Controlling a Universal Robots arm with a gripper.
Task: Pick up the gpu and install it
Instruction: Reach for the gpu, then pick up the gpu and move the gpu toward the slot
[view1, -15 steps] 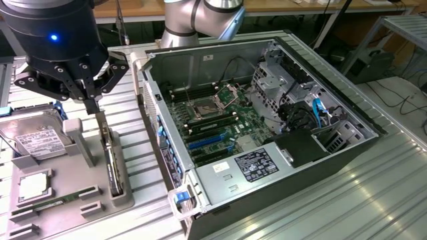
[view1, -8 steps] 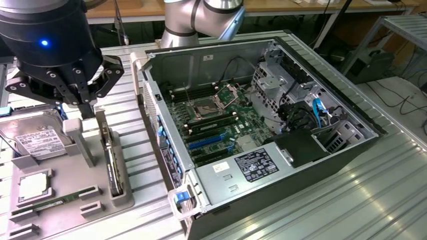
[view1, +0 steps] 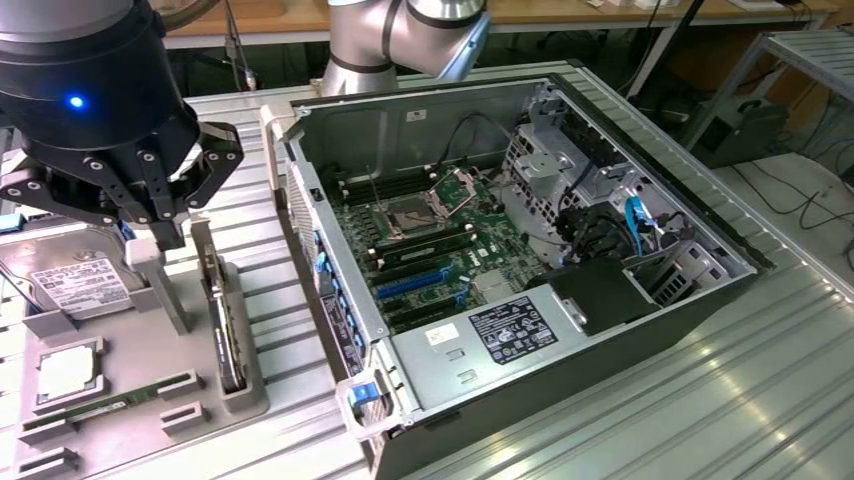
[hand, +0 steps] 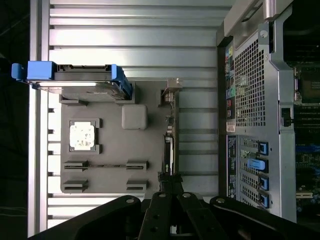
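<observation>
the black gripper (view1: 166, 235) hangs in the upper left of the exterior view with its fingers clenched together on nothing, its tips poised over the grey moulded parts tray (view1: 127, 335) lying in that view's lower left; the gpu (view1: 227, 310), a thin flat black expansion card with a silver metal bracket at one end, stands on its long edge in a slot along the tray's side nearest the open black-and-silver computer case (view1: 400, 130), not yet lifted. the step in hand looks like the approach for the pick, and in the wrist view the gripper (hand: 170, 192) appears lined up along the top edge of the gpu (hand: 170, 140), near the end away from the bracket. to do it well the fingers would have to part first, since closed tips coming down would strike the edge rather than straddle it; a hold nearer the card's middle would probably balance better than one at its end, and the pads should meet the two flat faces squarely so the card does not twist. the tall grey post (view1: 167, 295) just beside the gpu on the tray, and the silver hard drive with a white label (view1: 67, 280) further toward the exterior view's left, leave little room, so a straight vertical descent and lift seems safest
</observation>
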